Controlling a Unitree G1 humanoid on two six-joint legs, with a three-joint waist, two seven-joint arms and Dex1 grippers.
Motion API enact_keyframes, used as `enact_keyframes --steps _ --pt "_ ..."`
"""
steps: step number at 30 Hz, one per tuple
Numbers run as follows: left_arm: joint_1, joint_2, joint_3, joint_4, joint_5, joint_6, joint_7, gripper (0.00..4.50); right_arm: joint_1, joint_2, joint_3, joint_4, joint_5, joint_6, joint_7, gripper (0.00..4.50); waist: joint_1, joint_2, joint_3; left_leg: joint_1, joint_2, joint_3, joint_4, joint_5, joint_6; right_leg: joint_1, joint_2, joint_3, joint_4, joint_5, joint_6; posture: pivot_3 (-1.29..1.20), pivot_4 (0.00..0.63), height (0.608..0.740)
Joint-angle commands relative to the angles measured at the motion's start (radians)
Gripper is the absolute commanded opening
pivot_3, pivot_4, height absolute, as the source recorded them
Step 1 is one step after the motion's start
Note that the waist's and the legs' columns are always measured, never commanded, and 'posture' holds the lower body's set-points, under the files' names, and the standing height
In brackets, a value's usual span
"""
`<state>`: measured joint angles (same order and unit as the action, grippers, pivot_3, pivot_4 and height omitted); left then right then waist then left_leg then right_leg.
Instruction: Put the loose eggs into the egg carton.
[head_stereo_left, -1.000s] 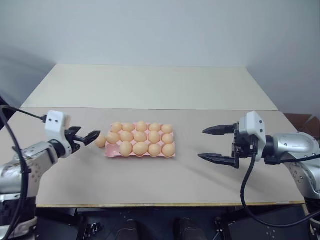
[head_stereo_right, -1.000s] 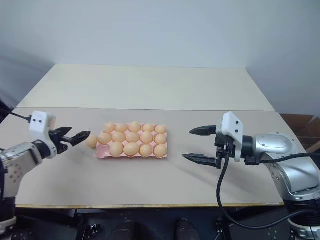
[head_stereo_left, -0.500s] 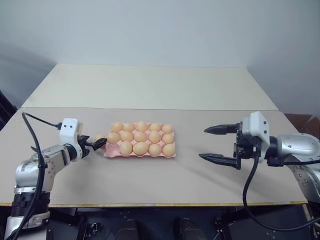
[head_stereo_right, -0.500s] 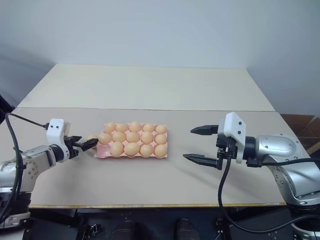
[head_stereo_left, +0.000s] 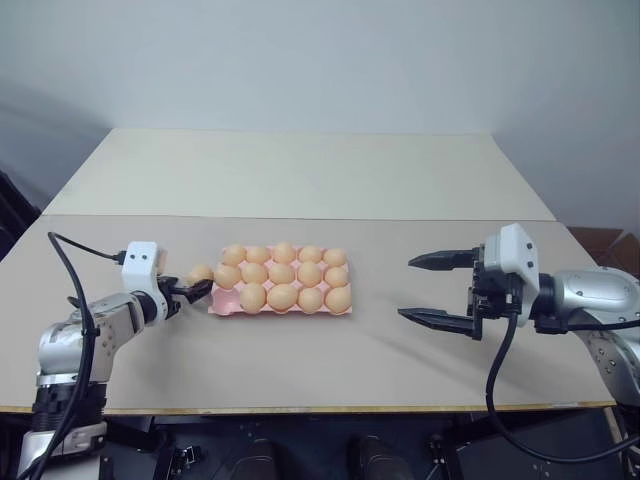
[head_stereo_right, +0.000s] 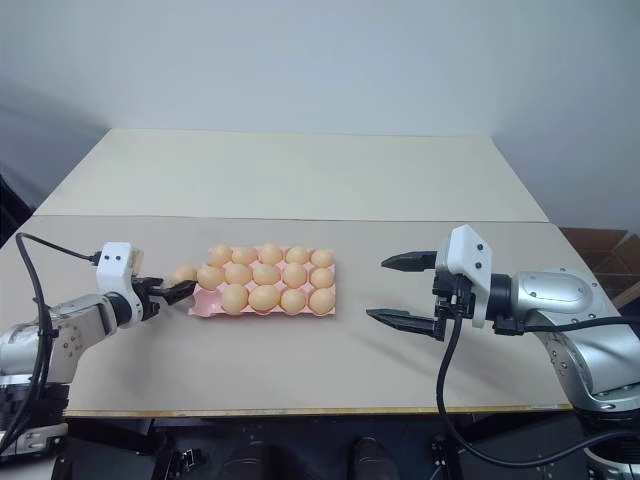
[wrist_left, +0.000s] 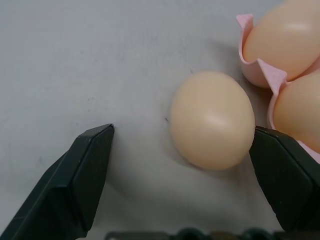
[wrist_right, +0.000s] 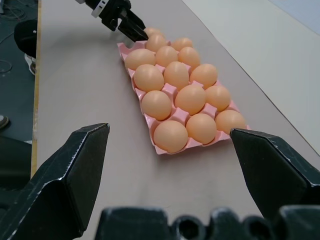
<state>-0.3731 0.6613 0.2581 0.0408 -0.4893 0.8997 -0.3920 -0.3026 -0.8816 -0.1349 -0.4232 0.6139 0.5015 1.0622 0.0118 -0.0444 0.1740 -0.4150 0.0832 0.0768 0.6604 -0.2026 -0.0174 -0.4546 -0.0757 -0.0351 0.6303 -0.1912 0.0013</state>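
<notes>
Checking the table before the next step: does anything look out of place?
One egg lies loose on the table against the pink carton's end, between the left gripper's open fingers. Every visible carton cup but one holds an egg.

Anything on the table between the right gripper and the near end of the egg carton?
No. In the left eye view only bare table separates the open right gripper from the egg carton.

The loose egg (wrist_left: 212, 119) sits between the left tool's (wrist_left: 182, 177) fingers, hard against the egg carton (wrist_left: 260, 70), bare table (wrist_left: 75, 60) opposite.
</notes>
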Motion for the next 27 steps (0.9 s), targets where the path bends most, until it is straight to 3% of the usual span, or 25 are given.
enact_keyframes --steps 1,11,14,20,22,27 --pt "-0.035 0.007 0.007 0.027 0.021 -0.019 -0.010 4.49 0.000 -0.007 -0.038 -0.039 0.022 0.000 -0.011 4.50 0.000 0.000 0.000 0.000 0.000 0.000 0.000 0.000 0.000 0.000 0.000 0.000 0.000 0.000 0.000 0.00 0.150 0.740" --pt "-0.138 -0.017 -0.068 0.192 0.098 -0.129 -0.075 4.49 0.005 -0.011 -0.042 -0.065 0.030 0.008 -0.027 4.50 0.001 0.000 0.000 0.000 0.000 0.000 0.000 0.000 0.000 0.000 0.000 0.000 0.000 0.000 0.000 0.00 0.150 0.740" --pt "-0.149 -0.031 -0.075 0.214 0.114 -0.159 -0.092 3.87 0.006 -0.015 -0.048 -0.071 0.035 0.014 -0.028 4.50 0.001 0.000 0.000 0.000 -0.001 0.000 0.000 0.000 0.000 0.001 0.000 0.000 0.000 0.000 0.000 0.00 0.150 0.740" --pt "-0.114 -0.032 -0.072 0.167 0.128 -0.148 -0.097 2.05 0.013 -0.023 -0.051 -0.071 0.039 0.015 -0.028 4.50 0.000 0.000 0.000 0.000 -0.001 0.000 0.000 0.000 0.000 0.001 0.000 0.000 0.000 0.000 0.000 0.00 0.150 0.740" --pt "-0.103 -0.023 -0.076 0.153 0.142 -0.140 -0.091 1.84 0.012 -0.024 -0.050 -0.070 0.039 0.015 -0.029 4.50 0.000 0.000 0.000 0.000 -0.001 0.000 0.000 0.000 0.000 0.001 0.000 0.000 0.000 0.000 0.000 0.00 0.150 0.740" --pt "-0.033 0.038 -0.035 0.061 0.143 -0.126 -0.103 1.84 0.010 -0.018 -0.046 -0.067 0.040 0.016 -0.035 4.50 -0.006 0.000 0.000 0.000 0.000 0.000 0.000 0.000 0.000 0.001 0.000 0.000 0.000 0.000 0.000 0.00 0.150 0.740"
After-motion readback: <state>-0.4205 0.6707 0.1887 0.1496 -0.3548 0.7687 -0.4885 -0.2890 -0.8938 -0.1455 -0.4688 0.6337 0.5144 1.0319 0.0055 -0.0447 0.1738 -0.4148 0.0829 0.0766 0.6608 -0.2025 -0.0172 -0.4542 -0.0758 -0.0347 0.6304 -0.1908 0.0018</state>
